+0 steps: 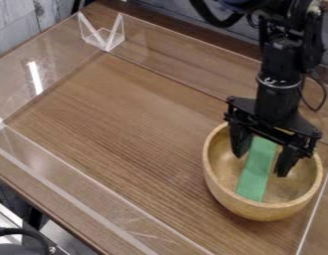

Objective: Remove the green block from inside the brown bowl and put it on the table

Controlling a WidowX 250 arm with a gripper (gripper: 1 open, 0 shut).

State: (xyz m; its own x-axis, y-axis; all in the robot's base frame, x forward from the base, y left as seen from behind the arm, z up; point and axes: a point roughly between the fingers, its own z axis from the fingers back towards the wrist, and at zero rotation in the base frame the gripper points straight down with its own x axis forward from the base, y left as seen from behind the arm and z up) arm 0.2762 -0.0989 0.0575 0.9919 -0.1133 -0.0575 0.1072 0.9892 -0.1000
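Lying inside your brown bowl (pixel 263 177), the green block (pixel 261 167) leans along its inner slope. Your gripper (pixel 274 145) points down over the block's upper end, fingers spread wide on either side, grasping nothing. The bowl sits at the table's (pixel 120 115) right edge.

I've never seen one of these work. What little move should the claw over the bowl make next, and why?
Probably close its fingers. The gripper stands open, pointing down inside the bowl, with a finger on either side of the green block's upper end. The block still lies in the bowl, so it needs gripping before lifting to the table.
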